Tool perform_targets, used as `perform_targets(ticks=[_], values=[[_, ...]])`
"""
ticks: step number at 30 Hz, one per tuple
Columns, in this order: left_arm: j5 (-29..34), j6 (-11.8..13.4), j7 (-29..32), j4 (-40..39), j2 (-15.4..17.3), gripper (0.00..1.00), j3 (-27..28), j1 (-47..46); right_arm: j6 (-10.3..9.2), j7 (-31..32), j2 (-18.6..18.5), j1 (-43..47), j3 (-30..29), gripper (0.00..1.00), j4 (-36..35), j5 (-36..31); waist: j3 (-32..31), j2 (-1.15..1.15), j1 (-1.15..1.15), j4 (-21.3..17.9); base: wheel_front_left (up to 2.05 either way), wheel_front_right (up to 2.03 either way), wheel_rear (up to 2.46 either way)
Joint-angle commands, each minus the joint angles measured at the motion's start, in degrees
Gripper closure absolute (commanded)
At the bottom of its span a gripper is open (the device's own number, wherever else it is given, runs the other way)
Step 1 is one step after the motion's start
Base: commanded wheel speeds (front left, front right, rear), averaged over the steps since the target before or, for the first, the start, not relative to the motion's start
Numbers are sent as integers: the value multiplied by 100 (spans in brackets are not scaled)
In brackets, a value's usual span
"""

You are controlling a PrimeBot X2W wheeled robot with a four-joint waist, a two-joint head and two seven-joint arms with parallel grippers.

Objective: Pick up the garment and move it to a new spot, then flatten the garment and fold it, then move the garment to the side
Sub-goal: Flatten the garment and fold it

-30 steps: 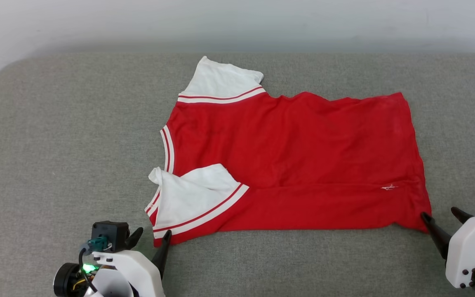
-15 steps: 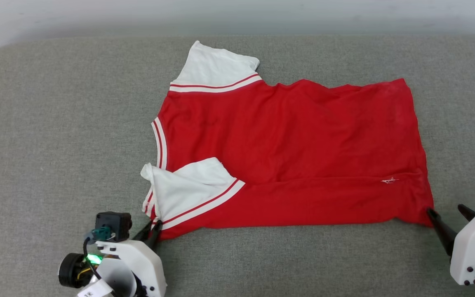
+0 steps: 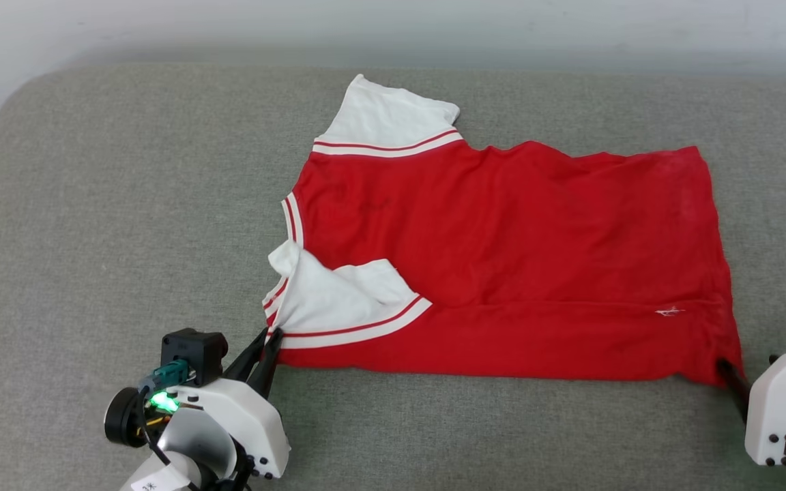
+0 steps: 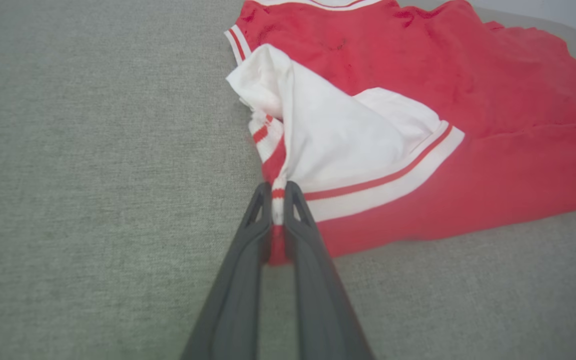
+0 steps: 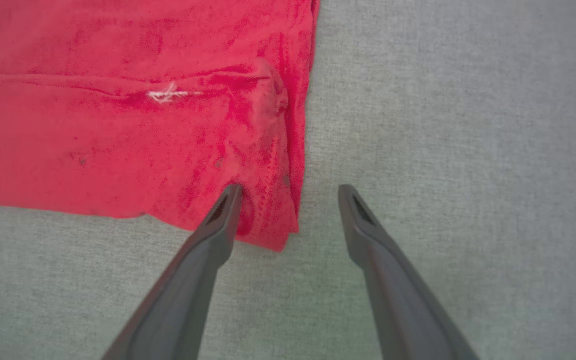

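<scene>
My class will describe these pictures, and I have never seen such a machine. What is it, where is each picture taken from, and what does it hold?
It is a wheeled robot with two arms, each ending in a two-fingered pincer. One picture looks down from its head; the other two come from wrist cameras looking along each pincer's fingers. A red T-shirt with white sleeves lies spread on a grey cushioned surface. The left pincer is shut on striped trim at the near sleeve. The right pincer is open, one finger over the shirt's bottom corner, the other over the grey surface; it holds nothing.
</scene>
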Motion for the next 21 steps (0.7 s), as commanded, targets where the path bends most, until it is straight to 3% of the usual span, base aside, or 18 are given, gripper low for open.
perform_targets(ticks=[1, 11, 12, 13, 14, 21], values=[[53, 28, -47, -94, 28, 100, 23, -68, -7, 51, 15, -86, 16, 0, 127, -79, 29, 0, 0, 49, 0, 0, 0], [90, 71, -34, -472, 96, 100, -19, -78, -6, 117, 118, -233, 157, 0, 921, -57, 211, 0, 0, 187, 0, 0, 0], [88, 69, -21, -469, 105, 100, -26, -71, -5, 182, 131, -214, 214, 10, 1009, -20, 223, 0, 0, 192, 0, 0, 0], [94, 70, -12, -458, 116, 100, -31, -69, -4, 227, 135, -192, 251, 58, 1072, 2, 233, 0, 0, 195, 0, 0, 0], [102, 72, -5, -443, 126, 100, -37, -68, -5, 240, 142, -177, 272, 98, 1133, 27, 240, 0, 0, 196, 0, 0, 0], [61, 68, 64, -296, 209, 100, -70, 33, -9, 149, 41, -151, 187, 100, 1368, 99, 98, 0, 0, 148, 0, 0, 0]])
